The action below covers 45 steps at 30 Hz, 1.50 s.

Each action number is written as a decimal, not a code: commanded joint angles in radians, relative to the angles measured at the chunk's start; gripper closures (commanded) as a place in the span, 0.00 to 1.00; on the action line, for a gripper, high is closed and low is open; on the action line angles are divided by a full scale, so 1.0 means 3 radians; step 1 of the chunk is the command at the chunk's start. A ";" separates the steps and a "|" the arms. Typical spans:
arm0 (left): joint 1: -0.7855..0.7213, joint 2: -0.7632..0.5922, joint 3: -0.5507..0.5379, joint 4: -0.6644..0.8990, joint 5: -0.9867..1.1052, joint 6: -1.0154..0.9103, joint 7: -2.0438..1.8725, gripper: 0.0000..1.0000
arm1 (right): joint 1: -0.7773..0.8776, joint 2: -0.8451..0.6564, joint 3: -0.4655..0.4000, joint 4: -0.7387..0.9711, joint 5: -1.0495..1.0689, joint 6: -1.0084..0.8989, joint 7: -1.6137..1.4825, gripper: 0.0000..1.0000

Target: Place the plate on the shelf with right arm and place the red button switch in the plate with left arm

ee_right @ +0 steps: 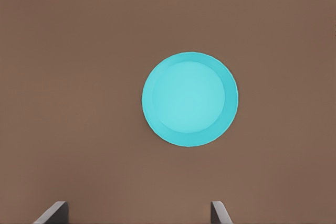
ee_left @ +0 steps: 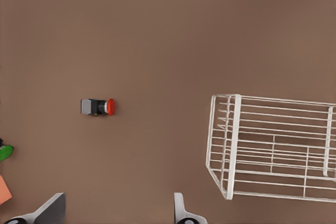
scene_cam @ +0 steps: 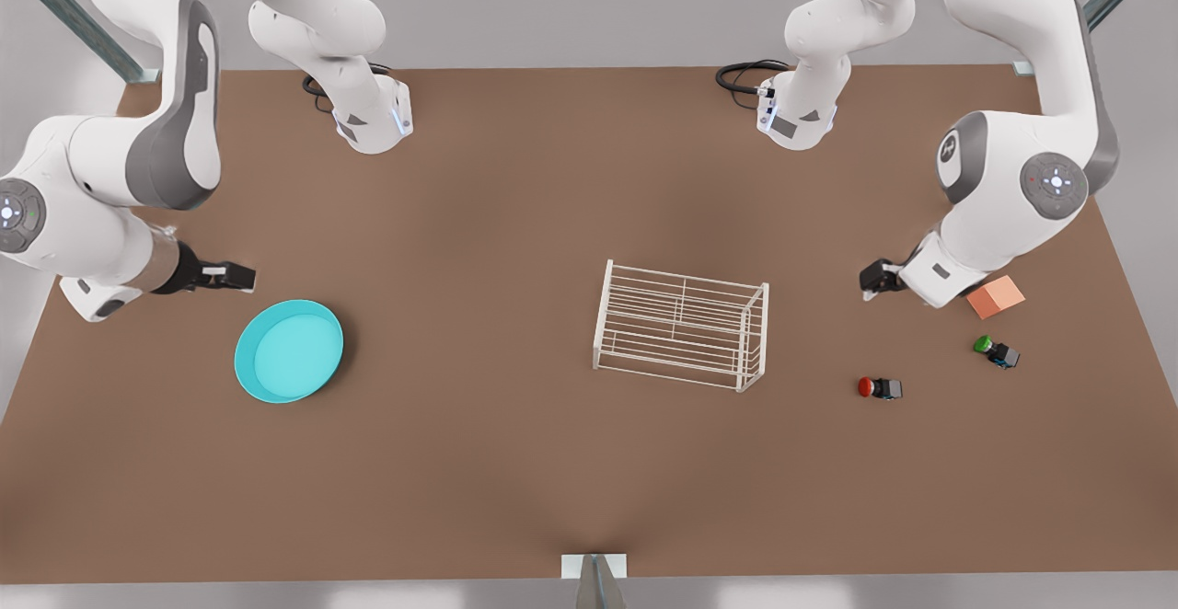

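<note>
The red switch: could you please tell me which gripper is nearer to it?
Left. The left gripper hangs just behind the red switch, open; the right gripper is across the table by the plate.

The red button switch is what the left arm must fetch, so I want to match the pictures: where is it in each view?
Front view: the red button switch lies on the table toward the front view's right, beyond the shelf.
Left wrist view: the switch lies apart from the shelf, which serves as the shared landmark.
Right wrist view: not in it; the plate is there.

Orange block (scene_cam: 995, 296) near green-capped switch (scene_cam: 996, 350), both on brown table (scene_cam: 515, 223)
</note>
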 commanded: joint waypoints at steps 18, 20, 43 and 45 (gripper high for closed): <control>0.0012 0.1036 -0.0030 0.0502 0.0700 0.0614 0.4836 0.00 | -0.0926 0.1307 0.0004 0.0044 0.0733 0.1286 -0.1957 0.01; 0.0012 0.1148 -0.0030 0.0456 0.0629 0.0680 0.4479 0.00 | -0.0951 0.1414 0.0004 0.0065 0.0830 0.1368 -0.2105 0.01; 0.0743 0.1915 -0.0378 0.0431 0.1078 0.1023 0.5173 0.00 | -0.1130 0.1793 0.0035 -0.0216 0.1183 0.1614 -0.3087 0.32; 0.0769 0.1915 -0.0378 0.0385 0.1078 0.1023 0.5173 0.00 | -0.1141 0.1808 0.0030 -0.0217 0.1183 0.1614 -0.3087 0.34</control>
